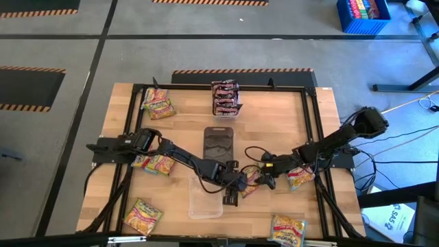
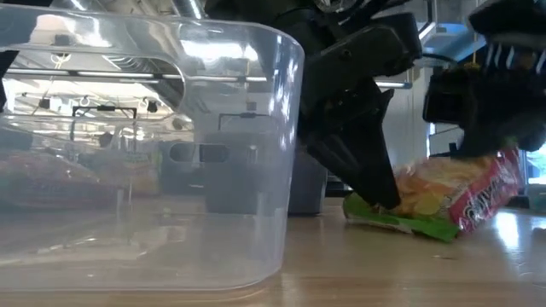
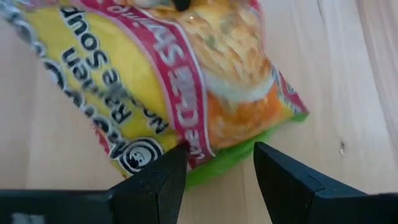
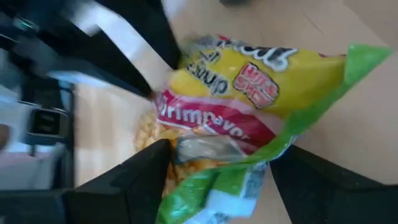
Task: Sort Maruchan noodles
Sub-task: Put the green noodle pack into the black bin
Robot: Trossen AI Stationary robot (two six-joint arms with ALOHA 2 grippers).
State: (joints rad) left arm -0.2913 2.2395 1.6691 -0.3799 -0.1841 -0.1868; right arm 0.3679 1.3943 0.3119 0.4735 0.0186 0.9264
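Right wrist view shows the right claw [image 4: 217,180] part open around a crinkly, glossy noodle packet [image 4: 249,99]; the left claw [image 3: 217,180] gapes at its green edge above the wooden worktop [image 3: 348,93].

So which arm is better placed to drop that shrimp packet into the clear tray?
Probably the right. The right gripper is part open around the shrimp packet, its far end resting on the table. The left gripper is open beside it, holding nothing. The clear tray sits just alongside.

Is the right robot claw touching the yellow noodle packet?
Touching. The right wrist view shows the right gripper with its fingers part open around the noodle packet's green edge.
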